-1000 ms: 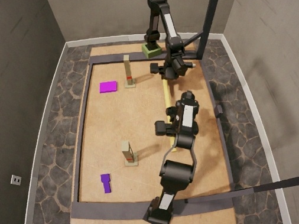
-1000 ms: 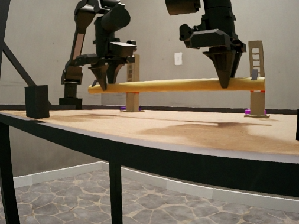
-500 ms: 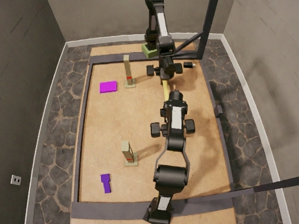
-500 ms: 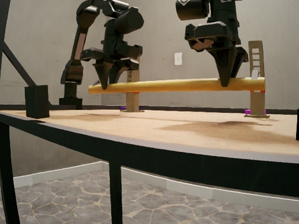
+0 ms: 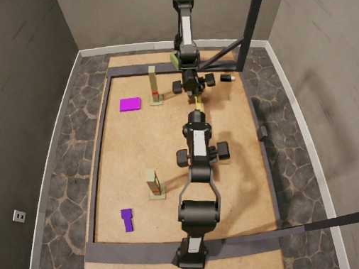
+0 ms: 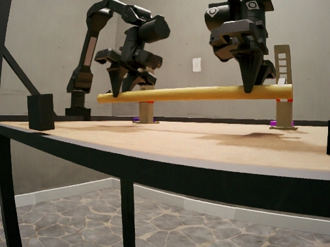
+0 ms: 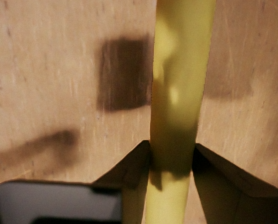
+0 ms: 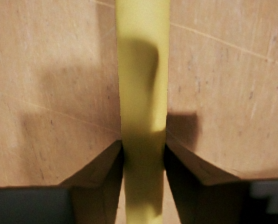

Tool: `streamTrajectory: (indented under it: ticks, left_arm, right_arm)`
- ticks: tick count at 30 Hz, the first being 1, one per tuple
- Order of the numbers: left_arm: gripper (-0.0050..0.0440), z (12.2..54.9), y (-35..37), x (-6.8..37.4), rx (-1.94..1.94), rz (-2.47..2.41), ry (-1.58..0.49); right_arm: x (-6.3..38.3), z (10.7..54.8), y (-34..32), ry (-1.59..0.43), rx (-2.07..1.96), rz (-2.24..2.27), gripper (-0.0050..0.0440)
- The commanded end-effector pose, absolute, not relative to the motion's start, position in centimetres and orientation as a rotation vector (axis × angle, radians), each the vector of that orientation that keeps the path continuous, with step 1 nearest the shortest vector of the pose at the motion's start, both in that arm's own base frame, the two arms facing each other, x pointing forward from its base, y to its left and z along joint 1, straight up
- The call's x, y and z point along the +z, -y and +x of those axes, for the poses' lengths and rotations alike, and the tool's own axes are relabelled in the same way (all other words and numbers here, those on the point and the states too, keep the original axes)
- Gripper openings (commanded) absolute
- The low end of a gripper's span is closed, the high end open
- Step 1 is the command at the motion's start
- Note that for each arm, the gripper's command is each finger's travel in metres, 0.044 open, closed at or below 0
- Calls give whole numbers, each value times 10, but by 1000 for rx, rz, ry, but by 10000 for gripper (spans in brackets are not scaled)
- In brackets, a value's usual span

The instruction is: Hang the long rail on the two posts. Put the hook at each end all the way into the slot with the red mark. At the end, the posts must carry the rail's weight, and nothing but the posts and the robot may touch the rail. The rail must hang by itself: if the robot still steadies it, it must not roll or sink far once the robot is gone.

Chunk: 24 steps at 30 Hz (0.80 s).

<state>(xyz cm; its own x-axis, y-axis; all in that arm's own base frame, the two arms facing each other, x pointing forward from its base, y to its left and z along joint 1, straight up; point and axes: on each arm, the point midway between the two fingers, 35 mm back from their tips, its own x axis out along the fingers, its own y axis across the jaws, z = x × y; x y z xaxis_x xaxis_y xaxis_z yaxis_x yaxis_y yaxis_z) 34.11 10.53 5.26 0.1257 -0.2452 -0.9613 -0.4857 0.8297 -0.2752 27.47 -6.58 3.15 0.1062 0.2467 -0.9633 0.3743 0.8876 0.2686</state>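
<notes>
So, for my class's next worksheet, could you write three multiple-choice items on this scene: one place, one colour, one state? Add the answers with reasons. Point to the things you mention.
1. In the top view, the magenta block [image 5: 130, 104] [image 6: 273, 123] lies:
A) right of both arms
B) left of the upper post [image 5: 153, 81] [image 6: 284, 116]
C) below the lower post [image 5: 153, 181] [image 6: 145, 111]

2. The long rail [image 5: 199, 104] [image 6: 182, 94] [image 7: 182, 75] [image 8: 143, 90] is:
A) yellow
B) blue
C) white

3. The left gripper [image 5: 203, 155] [image 6: 120, 93] [image 7: 169, 148] and right gripper [image 5: 193, 91] [image 6: 255, 88] [image 8: 143, 146] are:
A) both open
B) one open, one shut on the rail
C) both shut on the rail

Answers:
1 B: the top view shows it left of that post.
2 A: all four views show yellow.
3 C: each wrist view shows fingers against both sides of the rail.
</notes>
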Motion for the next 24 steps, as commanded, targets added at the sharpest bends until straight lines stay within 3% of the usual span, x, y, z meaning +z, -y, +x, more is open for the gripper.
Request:
streamTrajectory:
  ticks: [1, 24]
  left_arm:
    - [-50, 342, -107, 65, 143, -648, -1408]
    - [-50, 342, -108, 60, 120, -668, -1397]
  right_arm:
    - [38, 277, 70, -1437, -60, 548, -50]
    - [34, 277, 71, -1425, -28, 576, -50]
